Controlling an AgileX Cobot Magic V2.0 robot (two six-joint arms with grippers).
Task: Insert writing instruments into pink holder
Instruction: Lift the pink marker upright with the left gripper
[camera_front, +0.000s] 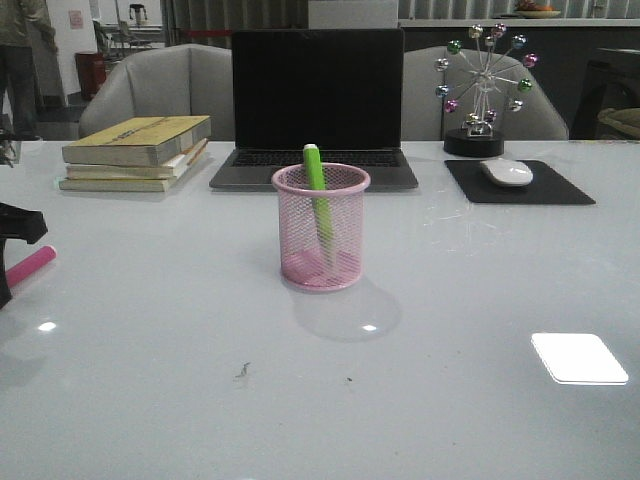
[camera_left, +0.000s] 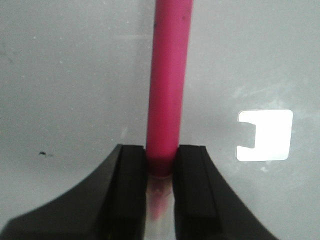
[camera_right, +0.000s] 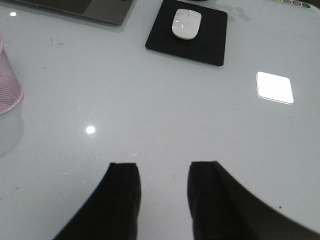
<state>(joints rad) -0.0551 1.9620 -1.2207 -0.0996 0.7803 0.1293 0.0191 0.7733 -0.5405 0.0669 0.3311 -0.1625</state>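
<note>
Pinching the pink marker (camera_left: 167, 85) near its clear cap end, the left fingers (camera_left: 131, 190) are pressed against both sides of the barrel, which runs straight out beyond their tips over the bare white table (camera_left: 65, 75). In the front view the left gripper (camera_front: 12, 235) sits at the far left edge with the pink marker's free end poking out just past it, close above the table.

The right fingers (camera_right: 122, 200) stand spread with nothing between them, hovering over the table. Ahead of them and off to one side stands the pink holder (camera_right: 7, 80), well apart from their tips; farther ahead a white mouse (camera_right: 186, 23) lies on a black mouse pad (camera_right: 210, 42).

The green marker (camera_front: 318, 195) already stands tilted inside the pink holder, its top above the rim. Beyond the holder sit a laptop (camera_front: 316, 110) and a stack of books (camera_front: 135, 152).
</note>
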